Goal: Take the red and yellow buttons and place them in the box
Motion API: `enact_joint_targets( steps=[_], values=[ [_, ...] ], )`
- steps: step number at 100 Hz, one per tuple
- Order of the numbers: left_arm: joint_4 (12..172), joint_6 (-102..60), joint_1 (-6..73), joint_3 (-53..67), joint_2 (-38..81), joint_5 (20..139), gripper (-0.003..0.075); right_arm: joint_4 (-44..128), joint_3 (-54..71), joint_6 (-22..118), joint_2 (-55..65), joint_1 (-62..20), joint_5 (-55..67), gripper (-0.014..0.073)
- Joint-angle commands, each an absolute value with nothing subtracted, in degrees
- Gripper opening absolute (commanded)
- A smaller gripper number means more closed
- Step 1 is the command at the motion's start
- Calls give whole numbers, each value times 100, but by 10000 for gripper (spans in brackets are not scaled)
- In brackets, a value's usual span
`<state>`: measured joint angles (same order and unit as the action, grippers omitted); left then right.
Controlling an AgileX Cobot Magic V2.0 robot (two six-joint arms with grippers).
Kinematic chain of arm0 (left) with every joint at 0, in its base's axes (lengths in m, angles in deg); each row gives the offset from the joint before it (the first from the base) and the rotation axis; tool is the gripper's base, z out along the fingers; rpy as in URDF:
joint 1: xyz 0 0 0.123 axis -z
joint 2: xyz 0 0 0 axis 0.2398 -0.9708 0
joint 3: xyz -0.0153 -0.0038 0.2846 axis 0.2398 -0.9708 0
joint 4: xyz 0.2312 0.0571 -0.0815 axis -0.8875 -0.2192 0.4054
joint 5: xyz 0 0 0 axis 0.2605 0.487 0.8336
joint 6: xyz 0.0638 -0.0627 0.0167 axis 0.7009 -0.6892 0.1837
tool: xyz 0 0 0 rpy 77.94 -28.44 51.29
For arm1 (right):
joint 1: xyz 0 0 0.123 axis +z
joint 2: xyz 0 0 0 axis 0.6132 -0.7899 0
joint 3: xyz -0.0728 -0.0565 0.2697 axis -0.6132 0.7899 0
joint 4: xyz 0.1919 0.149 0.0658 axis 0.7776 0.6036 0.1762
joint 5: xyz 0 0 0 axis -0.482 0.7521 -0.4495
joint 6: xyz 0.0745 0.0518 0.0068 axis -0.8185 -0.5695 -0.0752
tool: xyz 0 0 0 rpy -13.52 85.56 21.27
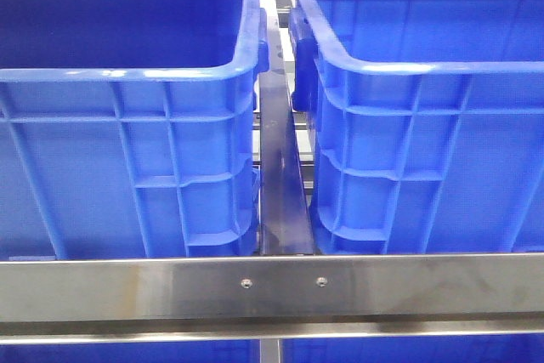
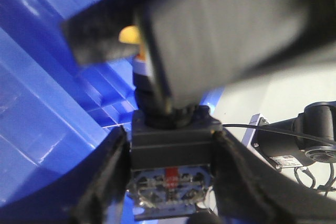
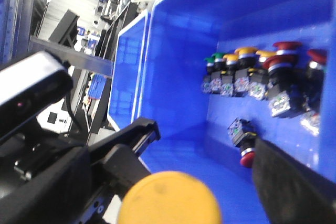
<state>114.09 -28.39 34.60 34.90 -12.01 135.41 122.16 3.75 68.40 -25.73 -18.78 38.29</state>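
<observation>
From the front camera I see two blue crates side by side behind a steel rail (image 1: pixel 272 282): the left crate (image 1: pixel 127 125) and the right crate (image 1: pixel 425 125), with a narrow metal strip (image 1: pixel 279 184) running between them. Neither arm shows clearly there; only dark fragments cross the top edge.

On the left wrist camera, the left gripper (image 2: pixel 170 124) is clenched on a push button (image 2: pixel 168 140), its black body and metal terminal base sitting between the two padded fingers (image 2: pixel 100 182). A small yellow cap (image 2: pixel 128 35) shows further out, partly covered by a blurred dark arm part (image 2: pixel 226 30). Blue crate wall fills the side of this view.

On the right wrist camera, the right gripper (image 3: pixel 173 203) has the yellow cap of the left gripper's button (image 3: pixel 168 199) between its open fingers, over the open crate (image 3: pixel 178 51). Inside that crate lies a cluster of buttons (image 3: pixel 257 74) with green, yellow and red caps, and one red-capped button (image 3: pixel 244 140) lies apart from them.
</observation>
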Motion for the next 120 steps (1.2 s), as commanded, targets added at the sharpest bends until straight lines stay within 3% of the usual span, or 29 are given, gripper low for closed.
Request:
enact_joint_targets(
  steps=[1,15,24,50,57,73,81,104,120],
  values=[
    [11812,-2836,3516,3652,-946,13473,167,12560,159,6949,-2377,-1872,4039,528],
    [11812,-2836,3516,3652,-946,13473,167,12560,159,6949,-2377,-1872,4137,308],
    [11812,-2836,3516,3652,-946,13473,167,12560,159,6949,-2377,-1872,4192,253],
    [11737,-2836,3516,3652,-946,13507,189,12560,159,6949,-2377,-1872,4262,257],
    [11678,-2836,3516,3652,-946,13516,249,12560,159,6949,-2377,-1872,4262,257],
    [11662,-2847,3516,3652,-946,13572,477,12560,159,6949,-2377,-1872,4262,257],
    [11662,-2847,3516,3652,-946,13597,538,12560,159,6949,-2377,-1872,4262,257],
    [11662,-2847,3516,3652,-946,13590,547,12560,159,6949,-2367,-1956,4218,257],
    [11662,-2847,3516,3652,-946,13660,547,12532,95,7062,-2358,-2492,4208,257]
  ],
)
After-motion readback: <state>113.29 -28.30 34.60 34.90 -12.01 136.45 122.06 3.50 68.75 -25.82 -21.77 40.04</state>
